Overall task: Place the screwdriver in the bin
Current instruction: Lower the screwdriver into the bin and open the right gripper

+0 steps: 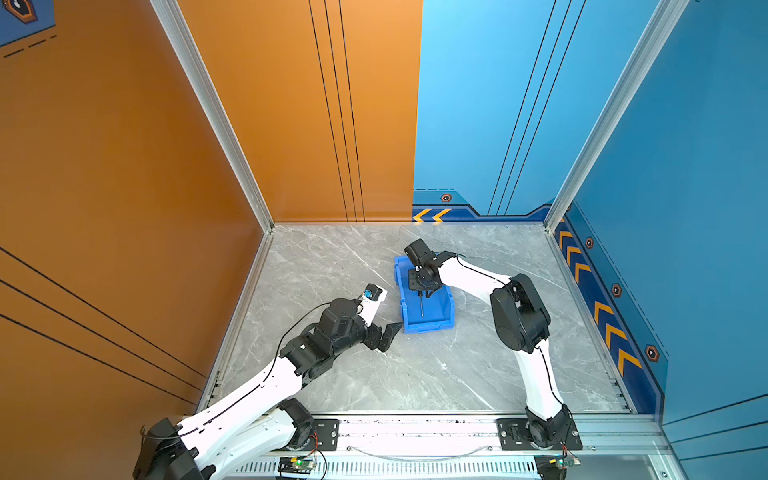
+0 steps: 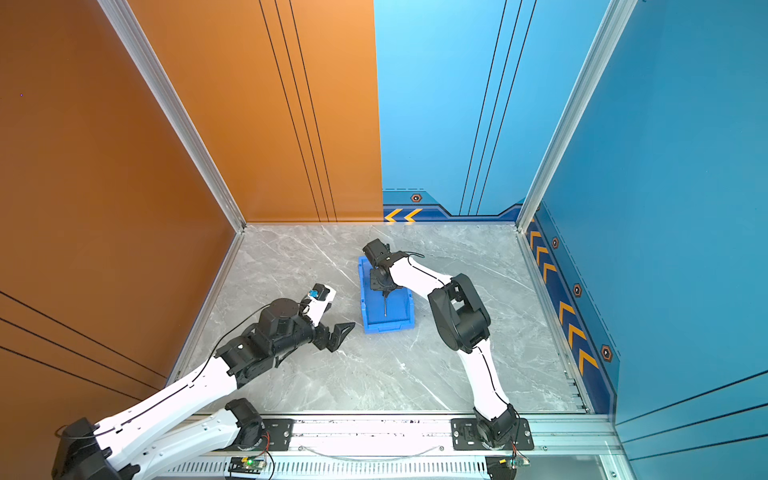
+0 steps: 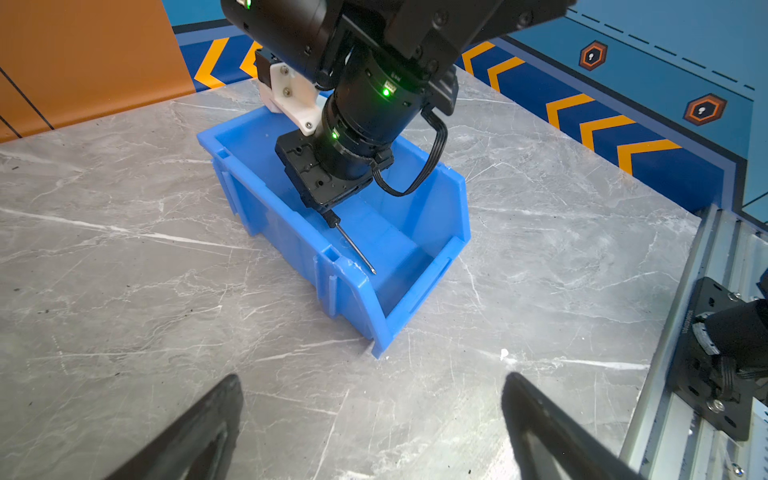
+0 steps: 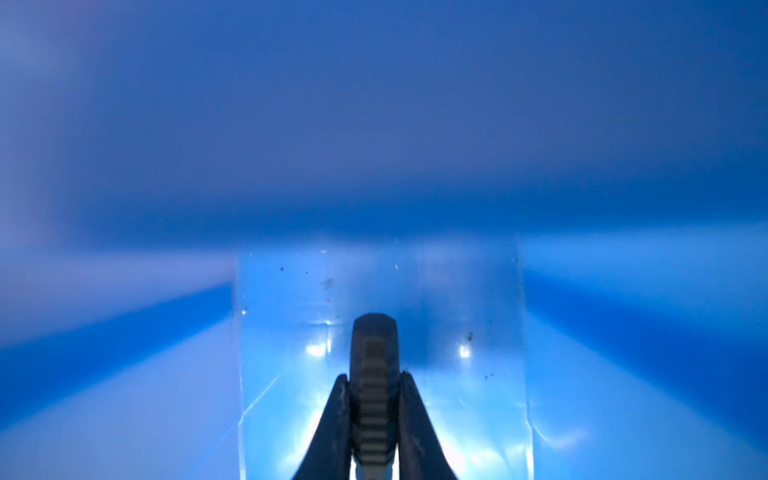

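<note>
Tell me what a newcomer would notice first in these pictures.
The bright blue bin in the middle of the grey marble table stands out first. The right gripper reaches down into it, shut on the screwdriver, whose thin shaft points toward the bin's lowered front lip. Next comes the left gripper, open and empty, beside the bin's near corner.

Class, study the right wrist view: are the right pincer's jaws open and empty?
No, the right pincer is clamped on the screwdriver, gripping its ribbed handle inside the bin.
</note>
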`<state>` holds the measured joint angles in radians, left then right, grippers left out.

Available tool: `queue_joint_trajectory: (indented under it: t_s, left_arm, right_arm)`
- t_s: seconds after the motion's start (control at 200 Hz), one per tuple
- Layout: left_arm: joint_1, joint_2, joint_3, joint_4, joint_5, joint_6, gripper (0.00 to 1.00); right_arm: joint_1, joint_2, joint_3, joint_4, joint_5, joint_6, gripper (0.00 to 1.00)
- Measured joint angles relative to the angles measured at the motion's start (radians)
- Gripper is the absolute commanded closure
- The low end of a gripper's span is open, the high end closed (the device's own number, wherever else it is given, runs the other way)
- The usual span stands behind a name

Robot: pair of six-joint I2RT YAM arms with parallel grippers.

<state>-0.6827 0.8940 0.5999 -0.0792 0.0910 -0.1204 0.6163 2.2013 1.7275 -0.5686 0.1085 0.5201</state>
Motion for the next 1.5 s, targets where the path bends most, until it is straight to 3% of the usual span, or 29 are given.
queue_joint_trajectory:
  t_s: [0.27,0.871,1.152,1.502]
  left_arm:
    - [0.016,-0.039,-0.016,-0.022,0.000,-0.004,0.02]
    - [0.023,-0.062,-0.025,-0.026,0.000,-0.008,0.02]
    - [0.023,-0.090,-0.029,-0.052,0.000,-0.012,0.02]
    - [0.023,-0.099,-0.029,-0.152,-0.091,-0.024,0.02]
  right_arm:
    - [0.004,0.002,0.002,0.004,0.002,0.000,0.94]
    - [0.027,0.002,0.002,0.003,0.032,-0.001,0.67]
    - [0.037,-0.004,0.002,0.003,0.053,-0.009,0.60]
    - [0.094,-0.205,-0.024,0.004,0.091,-0.035,0.47]
